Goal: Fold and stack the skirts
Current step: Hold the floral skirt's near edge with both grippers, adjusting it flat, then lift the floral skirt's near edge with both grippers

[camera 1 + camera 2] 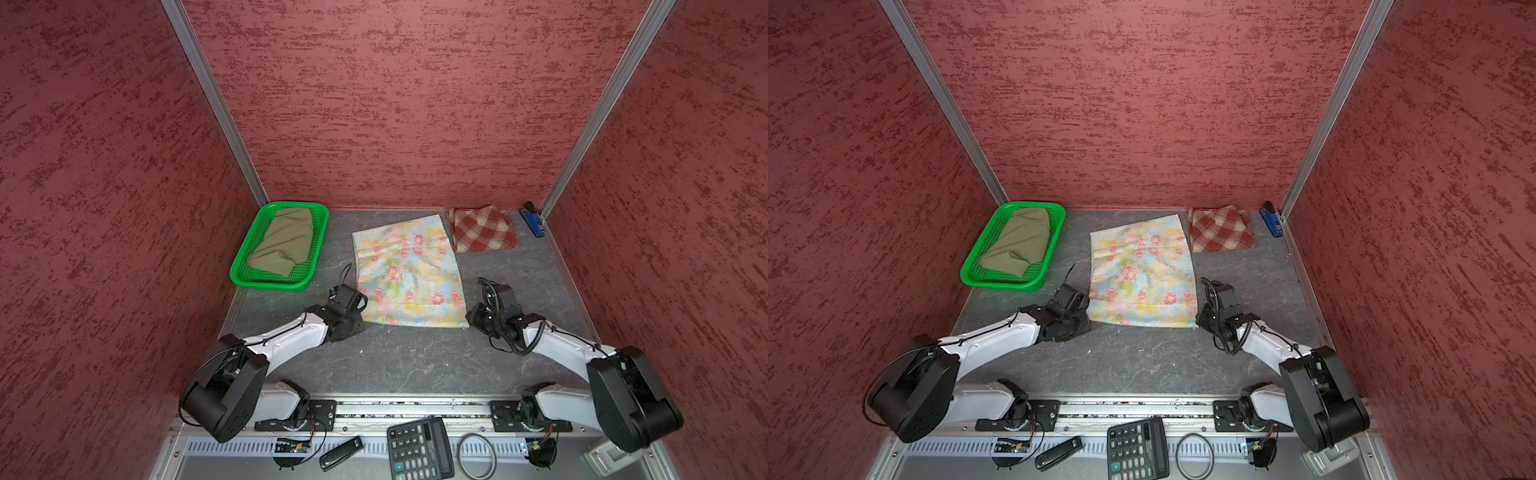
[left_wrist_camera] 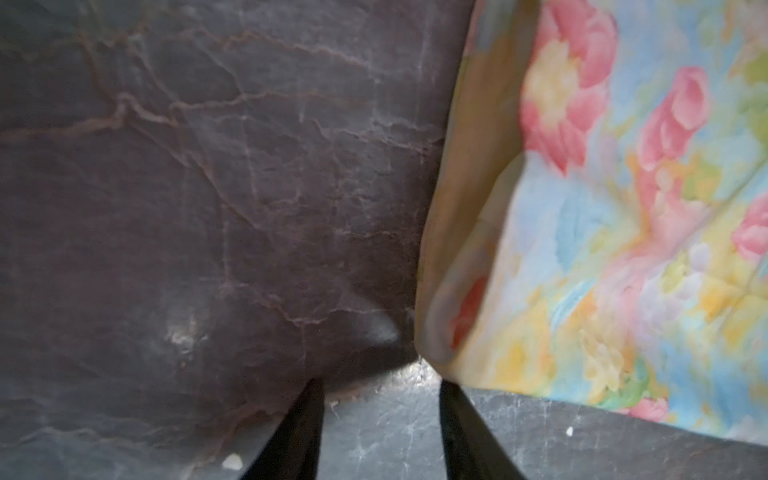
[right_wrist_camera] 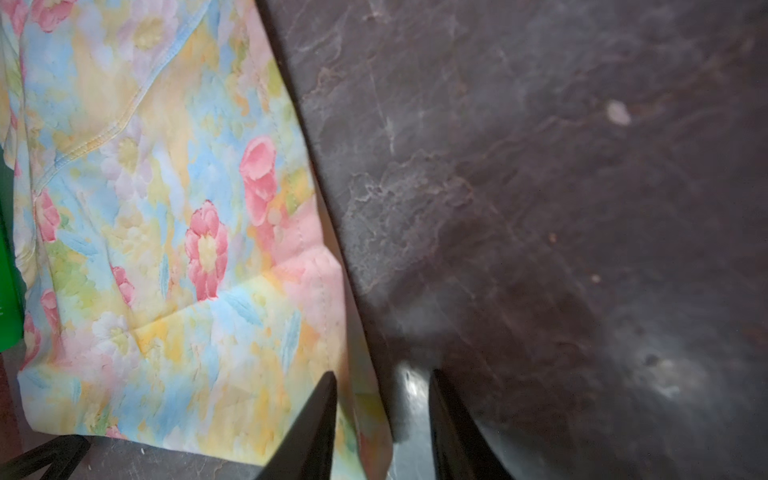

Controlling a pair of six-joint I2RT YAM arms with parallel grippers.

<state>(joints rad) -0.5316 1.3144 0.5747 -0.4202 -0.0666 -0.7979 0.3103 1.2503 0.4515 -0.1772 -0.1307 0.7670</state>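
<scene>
**Two tools flank the floral skirt's near corners**

Two open tools sit low at the near hem of the floral skirt (image 1: 409,274), which lies spread flat on the desk (image 1: 415,357). One tool is at each near corner.

The left tool (image 2: 381,382) has its jaws apart over bare desk. One fingertip just touches the skirt's near corner on that arm's side, and no cloth lies between the jaws.

The right tool (image 3: 382,373) also has its jaws apart, but it straddles the opposite side edge close to the corner. One finger is over the cloth and the other is over the desk, with nothing pinched.

This mirrored placement suggests a two-corner pinch, so the hem can be carried away from the robot and laid over the far half. The left tool probably needs to slide further onto the cloth first.

The plaid skirt (image 1: 484,230) lies just beside the floral skirt's far corner on the right arm's side. It looks already folded into a small square, likely the base of the stack.

The olive-khaki skirt (image 1: 284,241) lies crumpled in the green mesh basket (image 1: 266,284), beside the floral skirt on the left arm's side, apparently waiting its turn.
</scene>
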